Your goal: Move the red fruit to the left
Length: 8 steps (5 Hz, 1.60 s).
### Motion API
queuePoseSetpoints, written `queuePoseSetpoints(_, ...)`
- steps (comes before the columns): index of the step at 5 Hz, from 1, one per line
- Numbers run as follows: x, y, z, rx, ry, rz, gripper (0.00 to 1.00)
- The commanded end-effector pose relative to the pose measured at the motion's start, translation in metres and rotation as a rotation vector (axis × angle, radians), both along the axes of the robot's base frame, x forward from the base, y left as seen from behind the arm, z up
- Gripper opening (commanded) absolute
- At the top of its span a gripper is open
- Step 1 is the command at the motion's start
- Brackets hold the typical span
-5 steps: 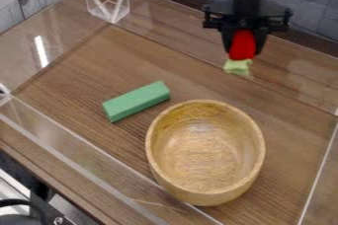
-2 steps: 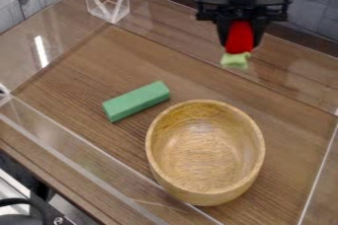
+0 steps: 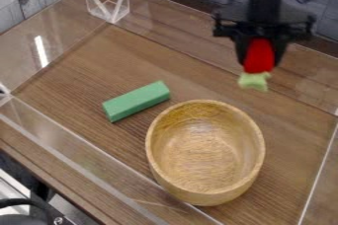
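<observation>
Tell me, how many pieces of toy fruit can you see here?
1. The red fruit hangs in the gripper above the table's far right side, beyond the wooden bowl. The bowl looks empty; the green block is no fruit.

Wooden table [image 3: 93,71]; green block [image 3: 136,101] lies beside wooden bowl [image 3: 205,152]

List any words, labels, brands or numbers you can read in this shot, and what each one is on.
None: no readable text on anything in view.
Green block: plain, no markings.
Wooden bowl: plain wood grain, no label.
Red fruit in the claw: no print.
Black arm above the claw: any marking is too blurred to read.
</observation>
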<state>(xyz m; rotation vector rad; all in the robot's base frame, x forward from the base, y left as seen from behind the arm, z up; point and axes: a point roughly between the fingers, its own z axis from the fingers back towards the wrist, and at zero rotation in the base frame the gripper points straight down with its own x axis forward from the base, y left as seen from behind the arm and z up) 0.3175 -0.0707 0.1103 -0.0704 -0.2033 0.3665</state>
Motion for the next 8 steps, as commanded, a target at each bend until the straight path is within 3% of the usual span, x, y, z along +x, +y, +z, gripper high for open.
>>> queuePoseSetpoints(1, 0.006, -0.017, 0.003, -0.005, -0.053, -0.012, 0.0)
queuePoseSetpoints(3, 0.008, -0.039, -0.007, -0.004, -0.064, 0.17, 0.0)
queuePoseSetpoints(5, 0.015, -0.005, 0.018, -0.017, -0.078, 0.173, 0.0)
queuePoseSetpoints(6, 0.019, 0.009, 0.03, -0.024, -0.087, 0.296, 0.0)
queuePoseSetpoints(7, 0.019, 0.006, 0.029, -0.016, -0.086, 0.379, 0.0)
queuePoseSetpoints(8, 0.018, 0.002, 0.01, -0.011, -0.081, 0.374, 0.0)
